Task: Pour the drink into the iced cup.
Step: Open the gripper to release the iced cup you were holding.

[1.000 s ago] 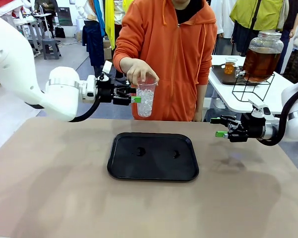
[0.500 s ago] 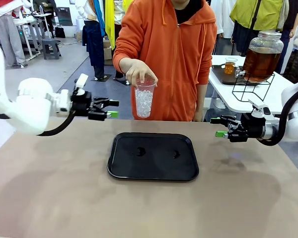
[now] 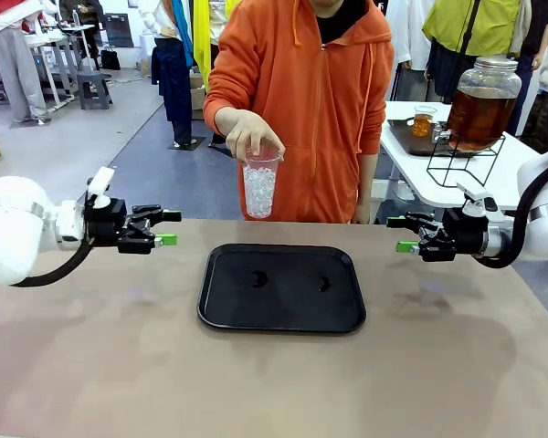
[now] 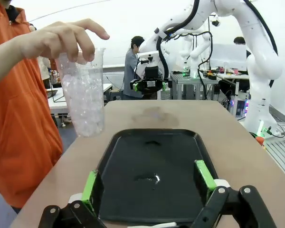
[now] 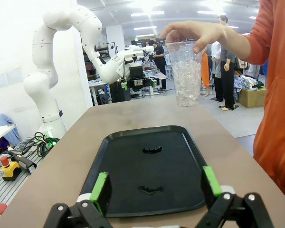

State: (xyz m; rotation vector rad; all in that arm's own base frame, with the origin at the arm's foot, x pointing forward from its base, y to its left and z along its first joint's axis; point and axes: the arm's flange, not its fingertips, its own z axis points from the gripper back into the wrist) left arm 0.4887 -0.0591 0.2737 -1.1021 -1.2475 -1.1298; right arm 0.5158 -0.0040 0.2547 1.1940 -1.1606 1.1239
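Note:
A person in an orange hoodie holds the iced cup (image 3: 259, 187), a clear plastic cup full of ice, by its rim above the table's far edge; the cup also appears in the left wrist view (image 4: 83, 102) and the right wrist view (image 5: 186, 78). The drink (image 3: 479, 114) is amber liquid in a lidded glass jar on a side table at the far right. My left gripper (image 3: 169, 228) (image 4: 147, 180) hovers open and empty at the table's left, well apart from the cup. My right gripper (image 3: 399, 234) (image 5: 156, 184) is open and empty at the right.
A black tray (image 3: 228, 310) lies in the middle of the table with two small wet spots on it. A small glass (image 3: 424, 121) of amber liquid stands beside the jar on a dark tray. Other people stand farther back.
My left arm has pulled back from beside the cup, moving left and down to the table's left side. The person's cup has shifted slightly left and lower. The right arm has not moved.

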